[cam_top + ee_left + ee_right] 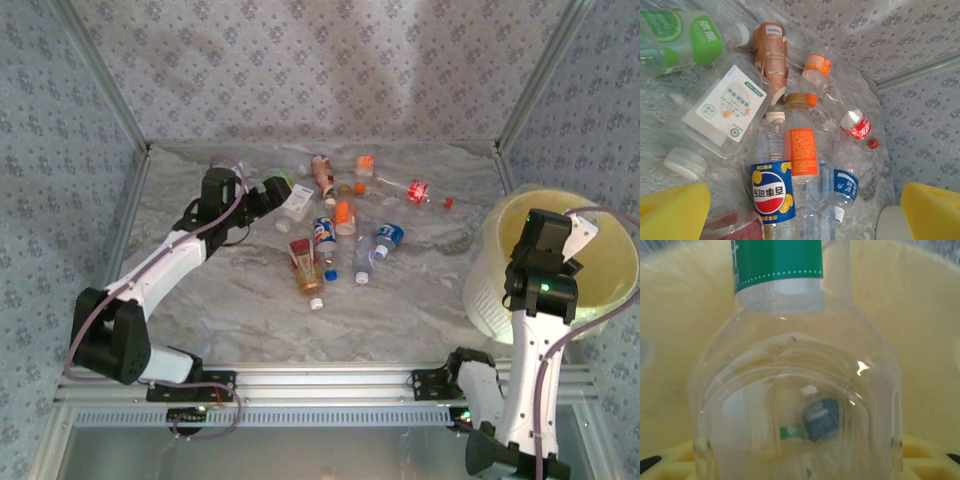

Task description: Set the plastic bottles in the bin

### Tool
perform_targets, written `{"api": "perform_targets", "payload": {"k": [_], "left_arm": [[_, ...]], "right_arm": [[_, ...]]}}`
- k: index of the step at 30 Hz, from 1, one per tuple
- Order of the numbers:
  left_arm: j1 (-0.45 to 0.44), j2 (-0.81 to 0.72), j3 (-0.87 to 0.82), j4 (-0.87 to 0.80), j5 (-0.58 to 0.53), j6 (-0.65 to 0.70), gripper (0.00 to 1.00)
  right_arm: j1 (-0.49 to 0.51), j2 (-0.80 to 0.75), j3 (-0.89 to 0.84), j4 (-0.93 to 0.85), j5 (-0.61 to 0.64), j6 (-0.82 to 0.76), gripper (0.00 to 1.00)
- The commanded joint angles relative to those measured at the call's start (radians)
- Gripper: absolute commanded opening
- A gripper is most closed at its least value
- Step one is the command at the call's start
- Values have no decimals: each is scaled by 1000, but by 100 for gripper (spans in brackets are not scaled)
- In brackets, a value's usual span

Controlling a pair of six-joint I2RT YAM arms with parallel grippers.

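— Over the bin point(482, 300), what does the right gripper point(800, 462) carry?

— A green-labelled bottle point(790, 365) of clear plastic, clamped between the yellow pads point(927, 452). Its long axis runs straight out from the jaws, with the label end farthest from the wrist. Behind it is the pale yellow liner point(920, 340) (a small blue label point(821, 420) shows through the plastic, lower down).

— And the other plastic bottles?

— Lying flat in a loose cluster at the middle of the marble-patterned table point(420, 300). The Pepsi bottle point(772, 192) and the orange-labelled bottle point(801, 152) lie side by side, long axes running near to far. The red-labelled bottle point(303, 258) lies much the same way, its white cap towards the arms. The white-labelled bottle point(722, 107) lies slantwise. The red-banded bottle point(856, 125) lies crosswise, its red cap to the right.

— The left gripper point(268, 192)?

— Jaws spread wide, grasping nothing. It hovers at the cluster's far-left edge, just beside the white-labelled bottle and a lime-labelled bottle point(685, 37). I cannot tell whether it touches either.
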Motion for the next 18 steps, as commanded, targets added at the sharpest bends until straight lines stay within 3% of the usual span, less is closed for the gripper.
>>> {"api": "perform_targets", "payload": {"k": [1,6,13,16,18], "left_arm": [[-19,27,60,-6,51,2,98],[-37,29,68,-23,25,16,98],[-38,27,68,-45,4,25,98],[-38,28,64,-47,-3,23,98],[-38,26,60,-50,-8,20,98]], "right_arm": [[-51,8,-30,-12,-7,46,45],[-114,26,-38,-26,-51,43,55],[-129,5,-34,-48,-64,30,80],[-128,3,-26,-45,-74,-3,99],[-128,11,-13,-56,-70,0,100]]}}
